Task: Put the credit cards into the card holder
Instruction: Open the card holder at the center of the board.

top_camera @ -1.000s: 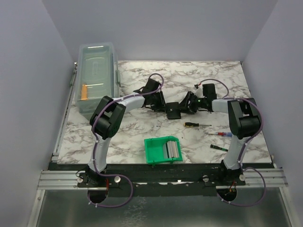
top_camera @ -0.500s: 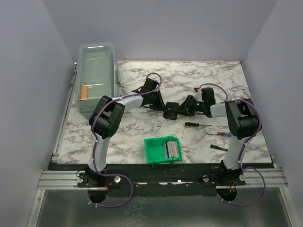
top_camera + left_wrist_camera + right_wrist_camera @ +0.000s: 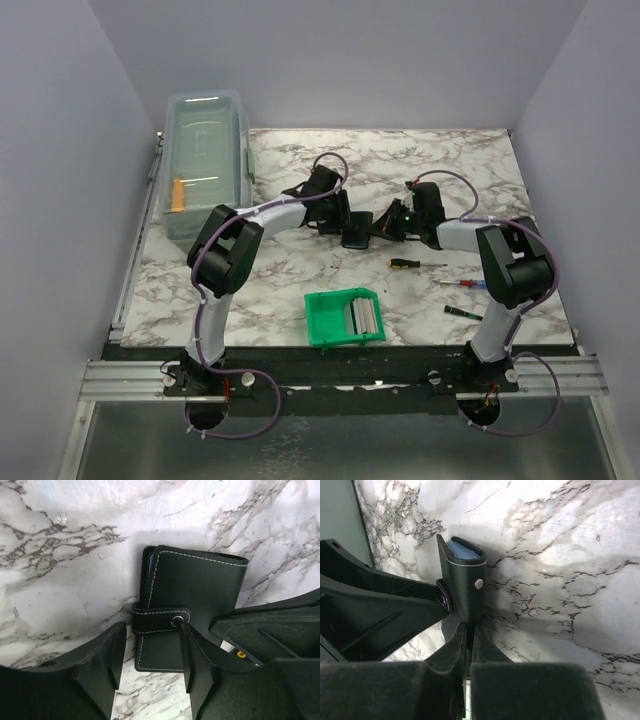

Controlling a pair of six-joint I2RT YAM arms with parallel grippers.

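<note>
**Two grippers meet at closed card holder; cards wait in bin**

The black card holder [image 3: 357,238] sits on the marble table [image 3: 300,275], just beyond the green bin [image 3: 343,318] and between the two grippers. The credit cards [image 3: 365,316], a grey stack, lie in the right part of that bin, well apart from the holder.

The left wrist view shows the holder's [image 3: 192,587] outer face, with white stitching round the edge and a strap [image 3: 160,621] snapped shut across it. The left gripper [image 3: 152,628] is spread wide around the strap end. One finger [image 3: 196,665] overlaps the leather, while the other [image 3: 102,657] stands clear over bare marble.

The right wrist view shows the holder [image 3: 465,587] edge-on, with a blue lining visible in its far opening, which the other views do not show. Here the right gripper [image 3: 469,629] has its fingers clenched together on the holder's near edge.

From above, the left gripper [image 3: 338,222] and right gripper [image 3: 381,228] close in on the holder from either side, but their finger positions cannot be made out at that range.

Three screwdrivers [image 3: 415,264] lie to the right of the bin. A clear lidded box [image 3: 205,165] stands far beyond the bin and to its left.
</note>
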